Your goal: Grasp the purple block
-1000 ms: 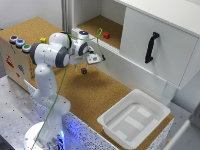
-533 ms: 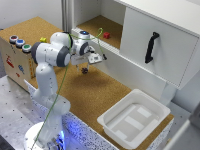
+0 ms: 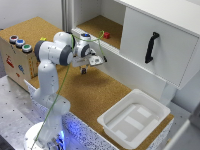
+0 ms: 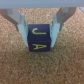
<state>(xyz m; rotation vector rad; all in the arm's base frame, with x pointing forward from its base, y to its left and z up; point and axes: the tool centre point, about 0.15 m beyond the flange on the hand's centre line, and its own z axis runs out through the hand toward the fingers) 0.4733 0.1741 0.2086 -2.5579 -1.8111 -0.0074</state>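
Wrist view: the block (image 4: 38,39) is dark purple with yellow letters — a "J" on its upper face and an "A" on the face toward the camera. It sits on the cork (image 4: 42,67) between the two pale blue fingers (image 4: 21,26), one finger at each side face. The fingers appear to touch or nearly touch the block's sides — jaws narrow, closed around the block, though firm contact is hard to confirm at this blur. The block looks upright, square to the jaws, its bottom on the cork.

Exterior view: the gripper (image 3: 84,70) hangs low over the cork counter (image 3: 95,92), near the counter's back edge, just in front of the white cabinet wall (image 3: 125,62). The block itself is too small to make out here; only a dark tip shows under the fingers. A red cube (image 3: 106,35) lies in the open cabinet compartment, well apart from the gripper. A white tray (image 3: 134,119) sits at the counter's corner toward the exterior view's right. A box (image 3: 17,55) with coloured buttons stands at the exterior view's left; no writing on it can be read. The cabinet door carries a black handle (image 3: 151,46).
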